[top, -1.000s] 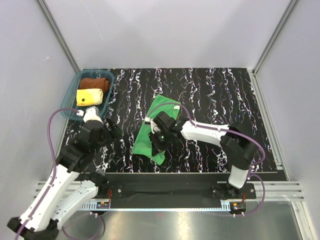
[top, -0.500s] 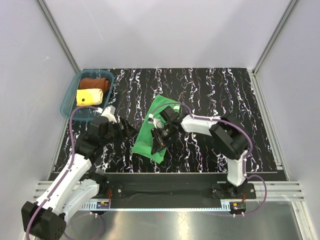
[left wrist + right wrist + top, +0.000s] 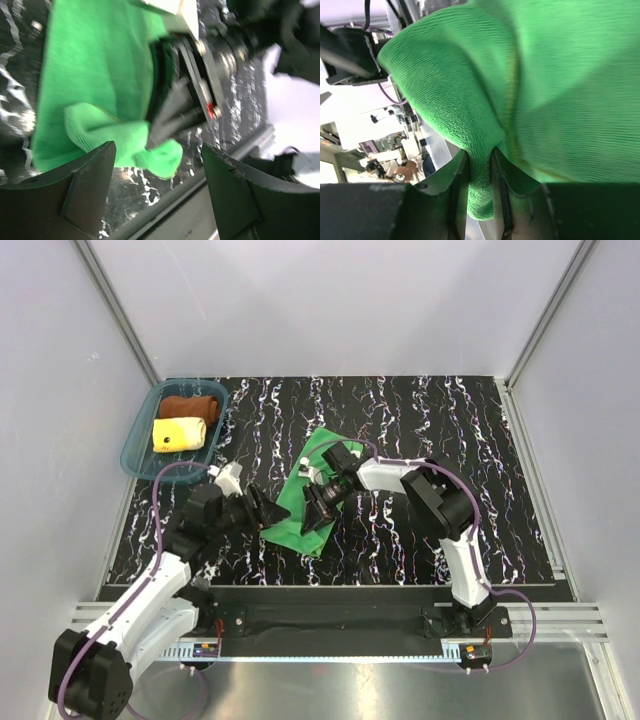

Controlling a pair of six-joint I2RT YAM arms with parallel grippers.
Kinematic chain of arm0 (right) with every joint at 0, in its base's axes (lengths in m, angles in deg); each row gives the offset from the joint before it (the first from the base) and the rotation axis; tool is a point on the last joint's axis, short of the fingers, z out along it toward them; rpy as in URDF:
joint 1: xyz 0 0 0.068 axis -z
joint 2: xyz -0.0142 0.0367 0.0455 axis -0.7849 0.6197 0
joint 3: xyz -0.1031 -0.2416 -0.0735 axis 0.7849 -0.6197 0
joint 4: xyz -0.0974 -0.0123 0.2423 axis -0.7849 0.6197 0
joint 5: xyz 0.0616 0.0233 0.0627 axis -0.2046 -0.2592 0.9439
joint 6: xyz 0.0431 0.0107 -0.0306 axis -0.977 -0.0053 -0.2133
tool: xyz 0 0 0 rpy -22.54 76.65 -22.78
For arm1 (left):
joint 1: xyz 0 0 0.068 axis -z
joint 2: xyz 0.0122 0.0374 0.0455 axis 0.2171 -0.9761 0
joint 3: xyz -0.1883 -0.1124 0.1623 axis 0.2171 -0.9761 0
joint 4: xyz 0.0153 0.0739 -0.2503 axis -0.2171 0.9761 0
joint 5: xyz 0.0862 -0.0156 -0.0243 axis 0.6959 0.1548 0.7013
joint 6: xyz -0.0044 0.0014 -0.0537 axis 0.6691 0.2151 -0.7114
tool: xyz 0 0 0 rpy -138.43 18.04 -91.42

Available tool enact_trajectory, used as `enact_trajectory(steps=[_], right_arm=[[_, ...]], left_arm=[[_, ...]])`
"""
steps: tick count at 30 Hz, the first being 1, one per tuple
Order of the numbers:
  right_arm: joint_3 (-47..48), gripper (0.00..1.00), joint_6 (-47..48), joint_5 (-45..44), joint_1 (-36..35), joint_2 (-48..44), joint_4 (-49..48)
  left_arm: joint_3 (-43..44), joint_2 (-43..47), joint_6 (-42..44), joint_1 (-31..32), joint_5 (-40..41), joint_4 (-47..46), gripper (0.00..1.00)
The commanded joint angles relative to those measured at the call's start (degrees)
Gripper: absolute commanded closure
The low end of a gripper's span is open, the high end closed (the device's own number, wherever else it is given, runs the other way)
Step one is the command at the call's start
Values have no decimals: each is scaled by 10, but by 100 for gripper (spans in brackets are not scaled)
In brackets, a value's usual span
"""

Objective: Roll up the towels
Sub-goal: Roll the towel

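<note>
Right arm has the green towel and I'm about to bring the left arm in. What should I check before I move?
1. The right gripper pinches a fold of the green towel: ok.
2. The left gripper is open and empty: ok.
3. Towel's loose corner sits ahead of the left gripper's open jaws: ok.
4. Towel lying flat: not ok, near end bunched up.
5. Gap between the two grippers: cannot tell, they look close.
6. The brown towel and yellow towel sit rolled in the tray: ok.

Brings left pincer (image 3: 272,511) from beside the tray (image 3: 133,448) to the green towel (image 3: 292,528); lifts its near end, pinched in right pincer (image 3: 313,519).
</note>
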Motion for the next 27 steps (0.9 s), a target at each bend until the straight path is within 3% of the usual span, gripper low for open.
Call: enact_trajectory(steps=[1,10,18,27], right_arm=[[20,71,12,18,21,22,6],[26,66,26,3,26,40,17],[56,57,33,-23,26,21,57],[117,57,38,-48,26,48,96]], left_arm=[[-17,34,-19,-2,-59,-103,25],[-53,11,-35,-1,-65,-167,28],[-43,85,-19,26,-36,-144,26],[-95,59,-34,37,-31,-202,27]])
